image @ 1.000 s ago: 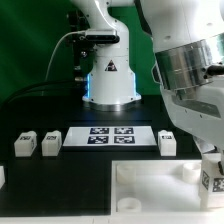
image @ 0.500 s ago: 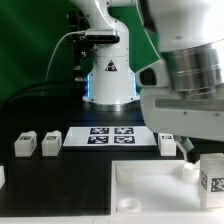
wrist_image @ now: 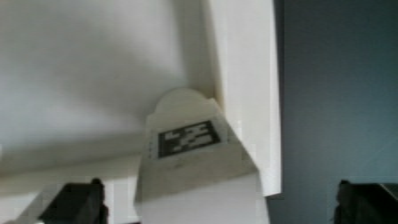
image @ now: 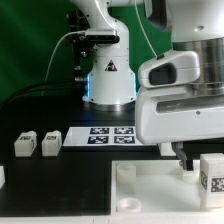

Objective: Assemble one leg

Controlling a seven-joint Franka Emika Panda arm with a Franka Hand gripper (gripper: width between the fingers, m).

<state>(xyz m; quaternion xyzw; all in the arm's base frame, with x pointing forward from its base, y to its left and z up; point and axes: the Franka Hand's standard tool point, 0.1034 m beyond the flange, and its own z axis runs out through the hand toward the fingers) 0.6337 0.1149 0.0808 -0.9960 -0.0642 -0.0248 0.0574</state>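
One leg (image: pixel 212 172), a white block with a black-and-white tag, stands upright at the right end of the white tray (image: pixel 130 190). In the wrist view the leg (wrist_image: pixel 187 150) sits between my two dark fingers (wrist_image: pixel 80 200), with clear gaps on both sides. My gripper (wrist_image: pixel 222 200) is open and touches nothing. In the exterior view the gripper (image: pixel 195 150) hangs just above and beside that leg, and the large hand leaves most of it in view. Two more legs (image: pixel 23 144) (image: pixel 49 143) stand on the black table at the exterior view's left.
The marker board (image: pixel 110 136) lies in front of the arm's base (image: pixel 108 85). A fourth leg (image: pixel 166 146) is mostly hidden behind my hand. The tray has round corner sockets (image: pixel 125 172). A white part (image: pixel 2 177) shows at the left edge.
The hand has turned in place and the gripper has opened wider. The leg on the tray's right end stands free of the fingers.
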